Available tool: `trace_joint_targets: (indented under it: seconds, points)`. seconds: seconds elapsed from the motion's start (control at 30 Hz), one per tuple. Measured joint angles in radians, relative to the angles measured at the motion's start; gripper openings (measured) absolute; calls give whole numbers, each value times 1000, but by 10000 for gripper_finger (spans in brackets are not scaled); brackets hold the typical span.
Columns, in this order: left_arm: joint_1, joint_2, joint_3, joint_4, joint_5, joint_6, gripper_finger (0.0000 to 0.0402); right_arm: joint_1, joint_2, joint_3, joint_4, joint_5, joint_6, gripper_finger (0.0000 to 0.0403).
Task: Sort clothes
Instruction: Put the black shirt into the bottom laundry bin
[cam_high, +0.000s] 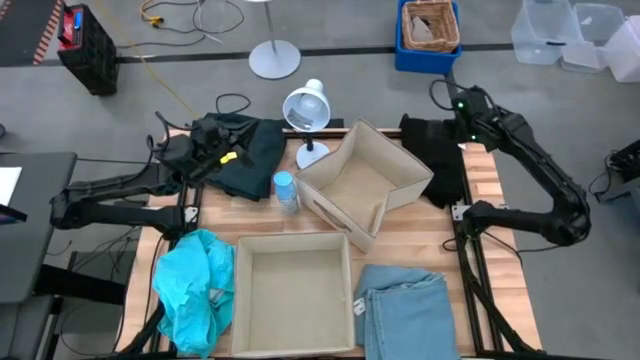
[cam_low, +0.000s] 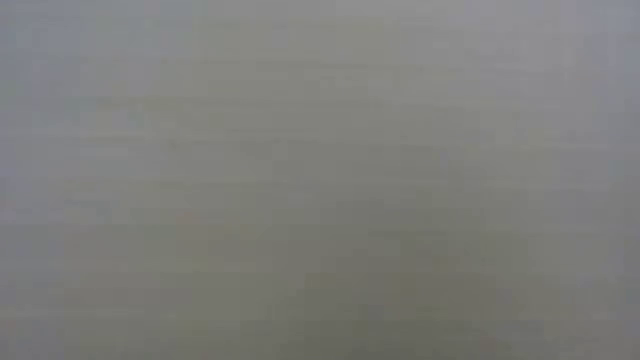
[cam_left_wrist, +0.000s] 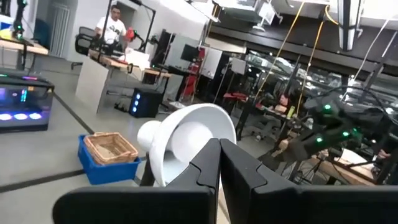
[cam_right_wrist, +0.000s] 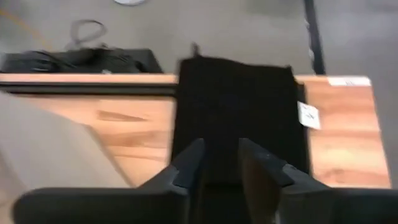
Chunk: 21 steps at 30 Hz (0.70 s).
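Note:
The black garment (cam_high: 436, 158) lies flat at the table's far right; it also shows in the right wrist view (cam_right_wrist: 236, 106). My right gripper (cam_right_wrist: 221, 167) hovers over it, fingers pointing down and a little apart, holding nothing. The dark green garment (cam_high: 250, 155) lies at the far left. My left gripper (cam_left_wrist: 218, 163) is shut and empty, held level above that garment (cam_high: 215, 150) and pointing at the white lamp (cam_left_wrist: 186, 140). The turquoise garment (cam_high: 195, 290) lies at the near left and the pale blue one (cam_high: 405, 312) at the near right. The low view shows only grey.
One beige fabric box (cam_high: 340, 325) stands open at the near middle. A second one (cam_high: 405, 160) stands turned askew at the centre. A white lamp (cam_high: 307, 108) and a small blue bottle (cam_high: 286, 190) stand between the green garment and the boxes.

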Motion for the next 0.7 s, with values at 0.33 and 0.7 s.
trace_joint_targets:
  seconds: [0.33, 0.7]
  points:
    - [-1, -57, 0, -73, 7, -53, 8, 8, 44, -79, 107, 107, 210, 227]
    - [-1, -75, -1, -120, 7, -53, 8, 81, 139, -79, 150, 166, 356, 245]
